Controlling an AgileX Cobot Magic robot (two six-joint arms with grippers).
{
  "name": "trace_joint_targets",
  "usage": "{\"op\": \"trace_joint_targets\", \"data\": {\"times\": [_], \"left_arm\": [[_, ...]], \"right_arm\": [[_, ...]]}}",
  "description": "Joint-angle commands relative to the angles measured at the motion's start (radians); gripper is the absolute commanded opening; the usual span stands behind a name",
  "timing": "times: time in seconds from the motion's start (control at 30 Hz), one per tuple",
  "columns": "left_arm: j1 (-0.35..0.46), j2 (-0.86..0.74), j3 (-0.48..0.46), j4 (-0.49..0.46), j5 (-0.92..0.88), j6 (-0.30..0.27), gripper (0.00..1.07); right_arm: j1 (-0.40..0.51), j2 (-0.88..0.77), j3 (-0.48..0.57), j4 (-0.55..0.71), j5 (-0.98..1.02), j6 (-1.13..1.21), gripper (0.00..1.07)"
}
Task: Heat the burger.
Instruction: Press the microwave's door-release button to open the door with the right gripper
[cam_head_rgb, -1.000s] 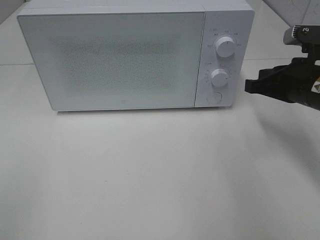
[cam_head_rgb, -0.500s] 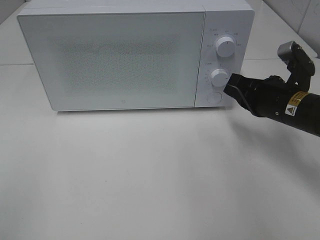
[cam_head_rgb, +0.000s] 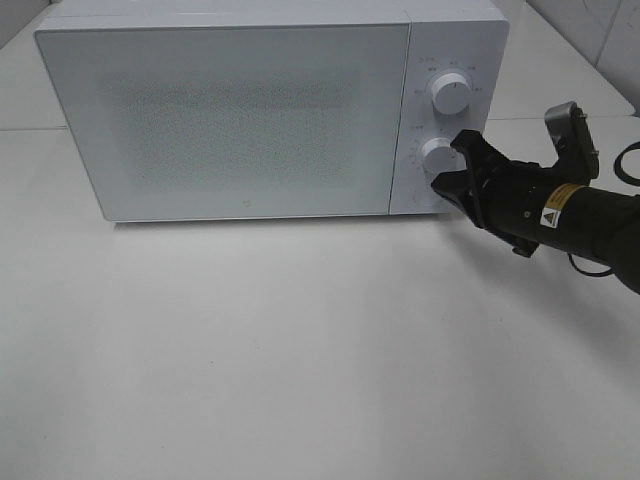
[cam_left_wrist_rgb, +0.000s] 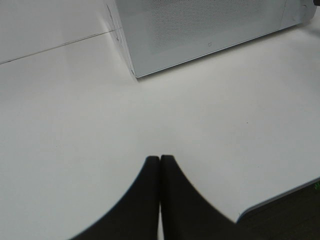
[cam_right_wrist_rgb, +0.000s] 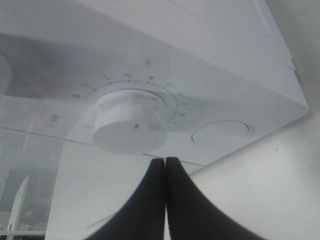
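Note:
The burger is hidden from every view. A white microwave (cam_head_rgb: 250, 120) stands at the back of the table with its frosted door closed. My right gripper (cam_head_rgb: 450, 168) is shut and empty, its fingertips just in front of the lower knob (cam_head_rgb: 436, 154). In the right wrist view the closed gripper (cam_right_wrist_rgb: 165, 160) sits close below that knob (cam_right_wrist_rgb: 129, 122), beside the round door button (cam_right_wrist_rgb: 220, 134); whether it touches the knob I cannot tell. My left gripper (cam_left_wrist_rgb: 160, 159) is shut and empty above the bare tabletop, away from the microwave (cam_left_wrist_rgb: 200, 25).
An upper knob (cam_head_rgb: 449, 95) sits above the lower one on the control panel. The white tabletop (cam_head_rgb: 300, 350) stretches in front of the microwave. The table's edge (cam_left_wrist_rgb: 280, 197) shows near the left gripper.
My right arm has come in from the right edge toward the microwave's control panel, and its shut gripper now sits at the lower knob. The microwave has not moved.

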Motion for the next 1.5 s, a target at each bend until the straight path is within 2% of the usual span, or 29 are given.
{"op": "trace_joint_targets", "data": {"times": [0.03,0.53,0.7,0.8,0.83,0.87,0.9,1.0,1.27,1.5], "left_arm": [[0.005,-0.008,0.002,-0.012,-0.013,0.001,0.00],[0.005,-0.008,0.002,-0.012,-0.013,0.001,0.00],[0.005,-0.008,0.002,-0.012,-0.013,0.001,0.00],[0.005,-0.008,0.002,-0.012,-0.013,0.001,0.00],[0.005,-0.008,0.002,-0.012,-0.013,0.001,0.00],[0.005,-0.008,0.002,-0.012,-0.013,0.001,0.00],[0.005,-0.008,0.002,-0.012,-0.013,0.001,0.00],[0.005,-0.008,0.002,-0.012,-0.013,0.001,0.00],[0.005,-0.008,0.002,-0.012,-0.013,0.001,0.00],[0.005,-0.008,0.002,-0.012,-0.013,0.001,0.00]], "right_arm": [[-0.004,0.022,-0.018,-0.012,0.007,0.015,0.00],[-0.003,0.077,-0.125,0.009,0.121,0.125,0.00],[0.038,0.127,-0.157,0.020,0.121,0.180,0.00],[0.067,0.148,-0.171,0.055,0.119,0.180,0.00],[0.081,0.150,-0.175,0.107,0.119,0.161,0.00],[0.081,0.150,-0.175,0.107,0.119,0.161,0.00],[0.089,0.150,-0.175,0.182,0.103,0.129,0.00],[0.089,0.148,-0.175,0.239,0.098,0.102,0.00],[0.089,0.147,-0.175,0.301,0.026,0.097,0.00],[0.086,0.142,-0.175,0.304,0.027,0.095,0.00]]}}
